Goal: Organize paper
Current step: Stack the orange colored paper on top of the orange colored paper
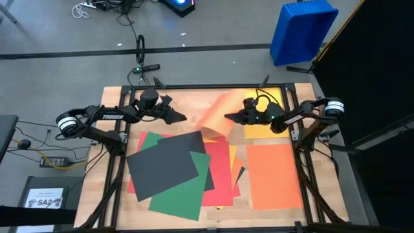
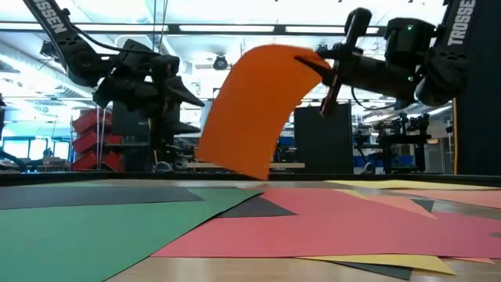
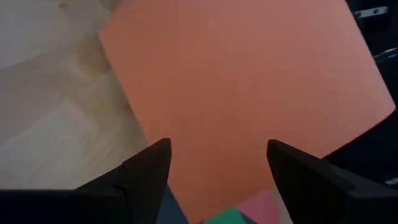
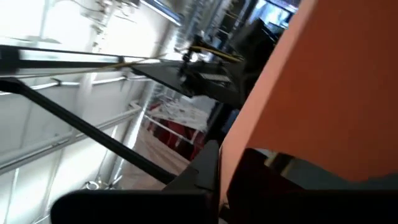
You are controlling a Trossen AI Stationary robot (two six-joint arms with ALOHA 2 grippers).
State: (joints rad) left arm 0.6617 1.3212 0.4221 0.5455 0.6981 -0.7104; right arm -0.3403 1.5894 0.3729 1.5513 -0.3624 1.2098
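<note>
Wooden tabletop (image 1: pixel 194 103) holds scattered paper (image 1: pixel 174 171); my right end effector (image 1: pixel 228 116) pinches an orange sheet (image 1: pixel 217 113) aloft for sorting, left end effector (image 1: pixel 184 117) released beside it.

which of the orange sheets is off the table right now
The curled orange paper sheet pinched by the right end effector hangs in the air between both arms. The other flat orange paper sheet lies on the wooden table, near its right edge.

Orange sheet (image 1: pixel 213 115) at the black right hand (image 1: pixel 228 117). Beneath the black left hand (image 1: pixel 183 117): dark grey sheet (image 1: pixel 165 163), green (image 1: pixel 181 194), red (image 1: pixel 220 175), yellow (image 1: pixel 233 155). Pale wood tabletop (image 1: pixel 187 100).
</note>
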